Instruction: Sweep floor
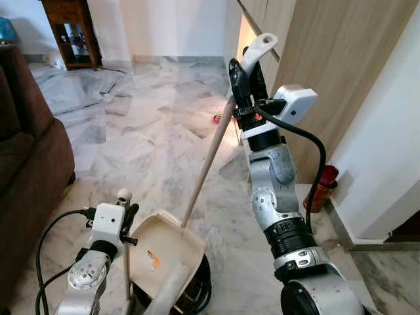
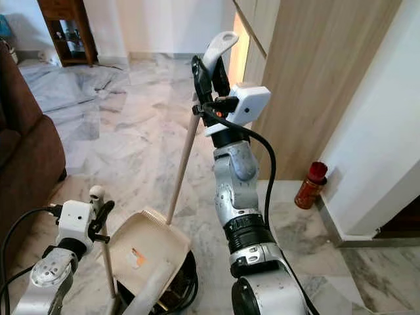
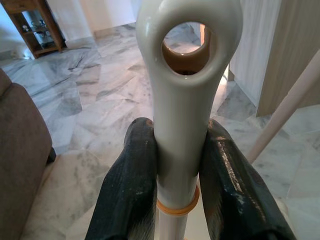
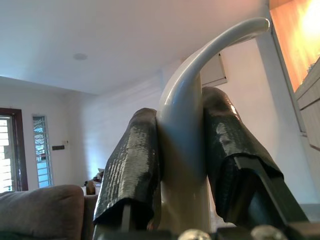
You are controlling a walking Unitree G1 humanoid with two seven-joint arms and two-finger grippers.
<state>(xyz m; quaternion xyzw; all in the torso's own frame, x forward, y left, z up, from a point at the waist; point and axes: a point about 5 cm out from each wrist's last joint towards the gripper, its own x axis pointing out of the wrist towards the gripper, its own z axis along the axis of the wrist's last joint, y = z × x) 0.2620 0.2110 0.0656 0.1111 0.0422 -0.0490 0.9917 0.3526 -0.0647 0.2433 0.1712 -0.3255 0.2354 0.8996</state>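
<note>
1. Nearest the robot, the left end effector (image 1: 129, 220) is low on the left, its two black fingers (image 3: 131, 190) clamped on the pale handle of the broom (image 1: 164, 246), just below the handle's ring-shaped tip with its round hole.
2. The dustpan's cream scoop sits just to the right of that end effector, tilted open-side up, with an orange sticker inside; it rests over a dark round base on the floor.
3. The right end effector (image 1: 245, 82) is raised high, its fingers closed on the curved white top of the dustpan's handle.
4. The dustpan's light wooden stick slants down and to the left from that grip, and its lower end meets the dustpan's far rim.
5. Farther out spreads the grey-veined marble floor (image 1: 151, 131), with a brown sofa (image 1: 26, 164) on the left, a red bottle (image 1: 321, 187) by the wooden wall panel on the right, and a dark wooden cabinet (image 1: 72, 33) at the far wall.
</note>
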